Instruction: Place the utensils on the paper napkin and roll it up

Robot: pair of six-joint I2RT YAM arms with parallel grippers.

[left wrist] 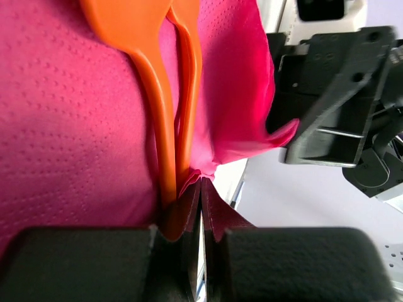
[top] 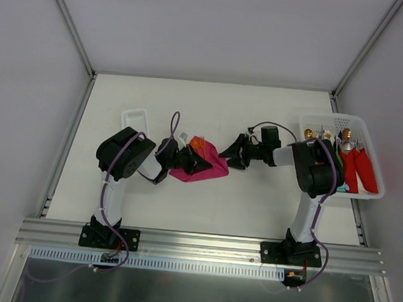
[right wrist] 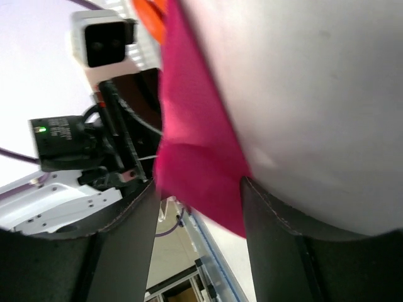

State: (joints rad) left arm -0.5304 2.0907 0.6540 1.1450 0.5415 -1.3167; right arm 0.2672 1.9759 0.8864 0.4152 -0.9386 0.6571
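The magenta-pink paper napkin lies crumpled at mid-table, partly lifted. The orange spoon and the thin orange fork lie side by side on it, handles toward my left gripper; an orange tip shows in the top view. My left gripper is shut on a fold of the napkin at the handle ends, near the napkin's middle. My right gripper is open, with a napkin corner hanging between its jaws, at the napkin's right edge.
A white basket at the right table edge holds red napkin bundles and metal utensils. A small white tray sits behind the left arm. Frame posts stand at the back corners.
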